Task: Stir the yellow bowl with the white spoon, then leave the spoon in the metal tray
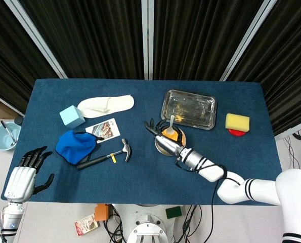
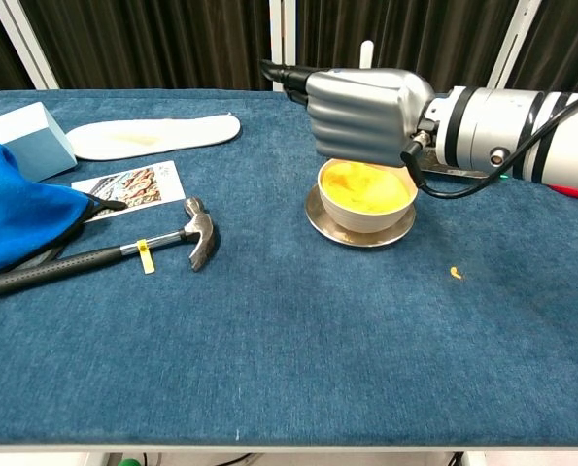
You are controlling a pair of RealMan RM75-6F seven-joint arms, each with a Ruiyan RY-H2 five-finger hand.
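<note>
Basically, blue-clothed table (image 1: 140, 167), black curtains (image 1: 99, 35) behind. One white spoon (image 1: 170, 124) is clamped by right hand (image 2: 366, 116) fingers over one yellow bowl (image 2: 364, 194); one metal tray (image 1: 188, 109). Left hand (image 1: 24, 177) fingers are spread, empty.

slipper (image 1: 105, 106): far left of desk (image 1: 140, 172)
cube (image 1: 72, 116): left, near slipper
card (image 1: 103, 130): between cube and hammer (image 1: 103, 156)
cloth (image 1: 75, 146): left, touching the hammer's handle
sponge (image 1: 237, 122): right, on red disc (image 1: 235, 132)

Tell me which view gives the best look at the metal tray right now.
The head view: the metal tray shows whole from above, rim and stained floor, with no spoon in it. In the chest view the right hand and forearm cover nearly all of it.
</note>
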